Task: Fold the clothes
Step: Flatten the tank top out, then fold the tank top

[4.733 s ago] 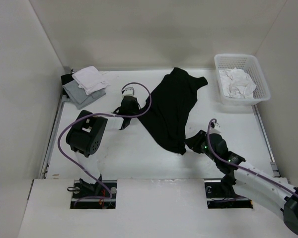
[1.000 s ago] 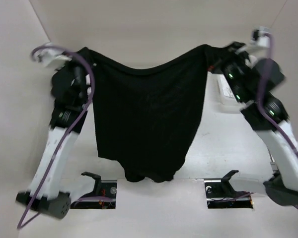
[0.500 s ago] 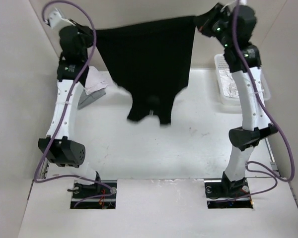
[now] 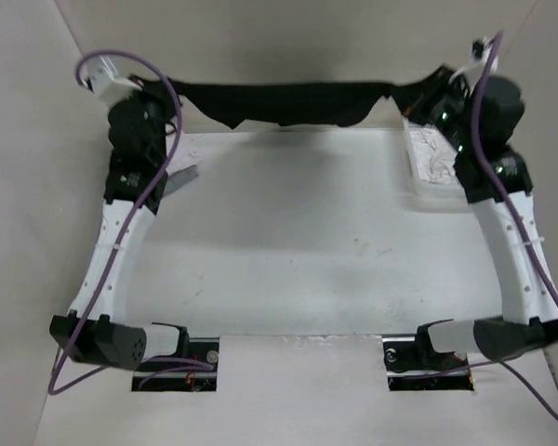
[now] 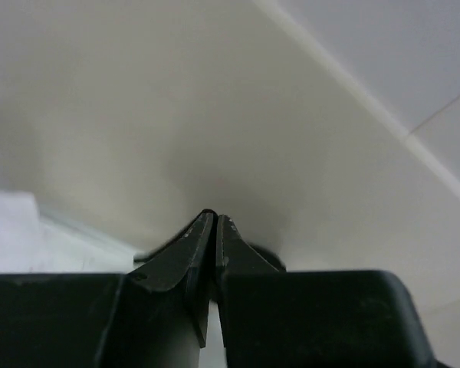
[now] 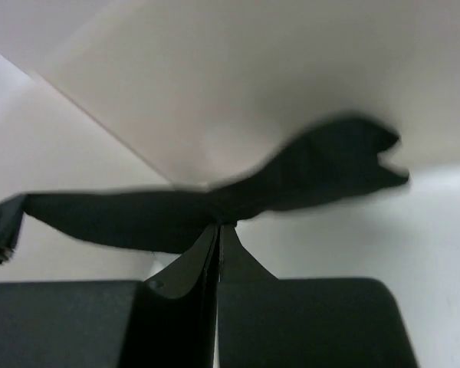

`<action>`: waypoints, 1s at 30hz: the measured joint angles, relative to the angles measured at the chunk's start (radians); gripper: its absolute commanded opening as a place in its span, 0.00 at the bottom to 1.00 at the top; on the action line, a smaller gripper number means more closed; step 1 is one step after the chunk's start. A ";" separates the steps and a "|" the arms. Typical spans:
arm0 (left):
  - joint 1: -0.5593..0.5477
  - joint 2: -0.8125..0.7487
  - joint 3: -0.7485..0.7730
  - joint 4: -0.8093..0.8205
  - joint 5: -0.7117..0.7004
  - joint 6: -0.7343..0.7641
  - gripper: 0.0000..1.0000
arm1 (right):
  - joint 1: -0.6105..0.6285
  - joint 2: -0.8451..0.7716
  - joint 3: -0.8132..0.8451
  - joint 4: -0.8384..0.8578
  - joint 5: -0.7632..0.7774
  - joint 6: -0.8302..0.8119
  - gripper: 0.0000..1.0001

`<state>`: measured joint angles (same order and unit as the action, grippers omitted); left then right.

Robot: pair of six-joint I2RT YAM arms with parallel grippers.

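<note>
While left claw [image 5: 215, 220] and right claw [image 6: 218, 228] pinch it, the T-shirt [image 4: 288, 97] sags

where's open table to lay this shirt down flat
The middle of the table is bare, from the garment stack far left across to the basket far right; those corners are crowded. The black T-shirt hangs stretched along the far edge between left gripper and right gripper.

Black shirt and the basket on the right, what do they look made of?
The black T-shirt looks like soft matte fabric: it sags and wrinkles between the left gripper and right gripper. The basket looks like pale rigid plastic, judging by its straight rim, though blurred.
</note>
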<state>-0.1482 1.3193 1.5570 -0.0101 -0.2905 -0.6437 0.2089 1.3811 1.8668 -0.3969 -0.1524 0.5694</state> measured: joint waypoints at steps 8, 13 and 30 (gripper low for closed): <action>-0.151 -0.419 -0.829 0.011 -0.056 -0.043 0.03 | 0.150 -0.565 -1.008 0.092 0.067 0.066 0.00; -0.202 -0.823 -1.034 -0.183 -0.065 -0.071 0.03 | 0.398 -0.963 -1.360 0.050 0.106 0.187 0.00; -0.329 -0.869 -1.003 -0.501 -0.169 -0.214 0.03 | 1.057 -0.916 -1.394 -0.332 0.618 0.626 0.00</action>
<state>-0.4770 0.4500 0.5541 -0.5110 -0.4591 -0.8581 1.2659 0.4652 0.4732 -0.7292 0.4660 1.1954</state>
